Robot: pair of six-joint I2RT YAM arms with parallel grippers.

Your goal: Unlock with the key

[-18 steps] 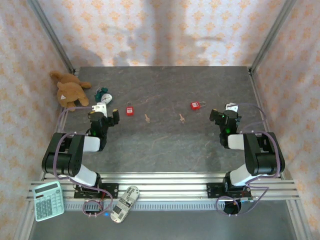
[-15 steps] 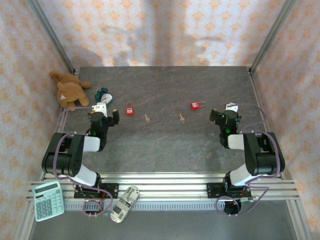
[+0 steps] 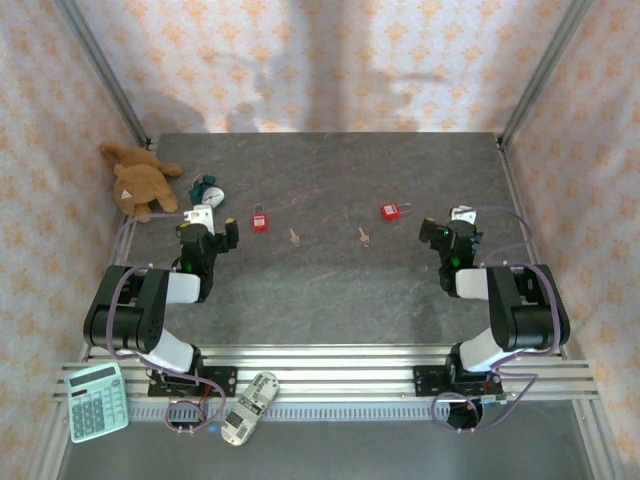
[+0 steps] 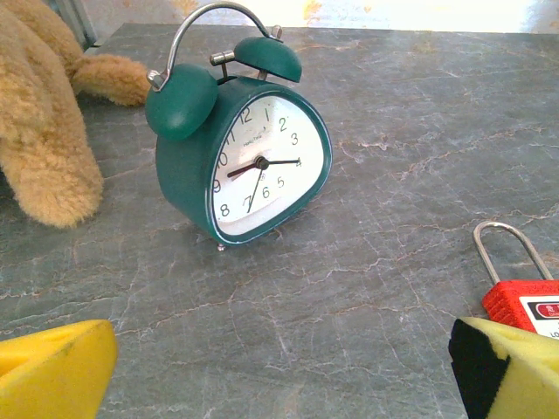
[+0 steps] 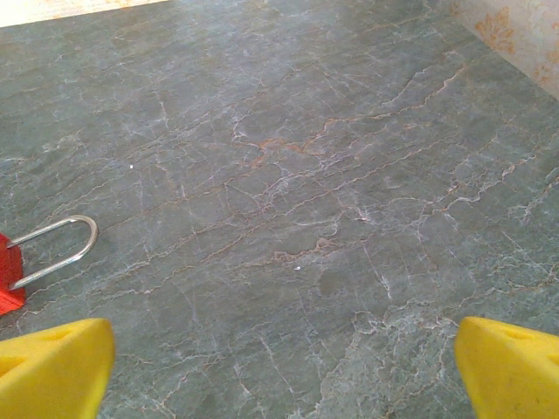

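- Evidently nothing was held: the left jaws stood spread wide, empty, just on the near side of the alarm clock (image 4: pixel 244 157).
- The right jaws, far right of the clock, gaped empty too.
- Right of the clock lay near padlock (image 3: pixel 259 218), near key (image 3: pixel 293 236), far key (image 3: pixel 364 236) and far padlock (image 3: pixel 390 211), all on the surface (image 3: pixel 330 290).
- A plush bear (image 3: pixel 140 180) sat left of the clock.

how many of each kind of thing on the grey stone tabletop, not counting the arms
red padlocks with steel shackles: 2
small brass-coloured keys: 2
green twin-bell alarm clock: 1
tan plush teddy bear: 1
total: 6
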